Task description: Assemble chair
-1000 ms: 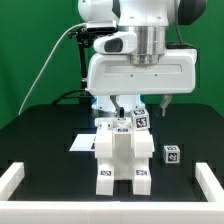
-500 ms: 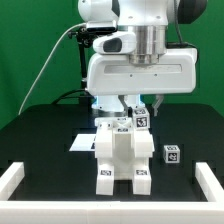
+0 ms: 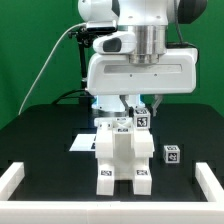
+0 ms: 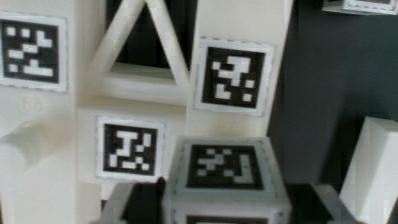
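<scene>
White chunky chair [image 3: 120, 158] stands upright mid-way across the black bench [image 3: 40, 132], long axis vertical, tagged front toward the camera, same as half a second ago. End effector [image 3: 128, 107] sits at its top; it's clamped on the small tagged block there.

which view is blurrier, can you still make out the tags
Wrist view: soft, blurred at close range, but the tags show distinguishable black squares. Exterior view: sharper, evenly lit, white chair pieces bright against the black table, markers tiny.
</scene>
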Tool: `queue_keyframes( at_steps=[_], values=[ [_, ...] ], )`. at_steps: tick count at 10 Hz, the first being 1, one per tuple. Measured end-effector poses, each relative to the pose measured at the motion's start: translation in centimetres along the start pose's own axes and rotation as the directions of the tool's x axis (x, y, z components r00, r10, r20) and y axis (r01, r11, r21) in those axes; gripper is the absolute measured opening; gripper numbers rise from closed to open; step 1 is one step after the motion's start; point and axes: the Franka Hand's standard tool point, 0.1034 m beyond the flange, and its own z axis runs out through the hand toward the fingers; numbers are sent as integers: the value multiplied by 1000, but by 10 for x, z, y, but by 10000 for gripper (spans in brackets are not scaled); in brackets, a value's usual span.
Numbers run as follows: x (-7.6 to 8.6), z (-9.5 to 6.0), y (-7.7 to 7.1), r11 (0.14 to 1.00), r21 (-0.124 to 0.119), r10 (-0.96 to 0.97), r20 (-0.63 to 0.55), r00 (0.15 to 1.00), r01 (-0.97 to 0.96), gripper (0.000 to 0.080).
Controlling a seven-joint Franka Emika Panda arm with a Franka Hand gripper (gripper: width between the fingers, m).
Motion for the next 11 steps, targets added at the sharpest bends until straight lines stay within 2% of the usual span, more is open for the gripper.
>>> queue_keyframes(
  at_steps=[4, 5, 9, 11],
  values=[
    [0, 0, -1, 959, 2, 283, 1, 959, -283, 284],
    [0, 0, -2, 920, 8, 392, 3, 920, -392, 284],
    [0, 0, -3, 826, 15, 564, 8, 826, -564, 284],
    [0, 0, -6, 716, 24, 697, 19, 716, -698, 284]
  ],
)
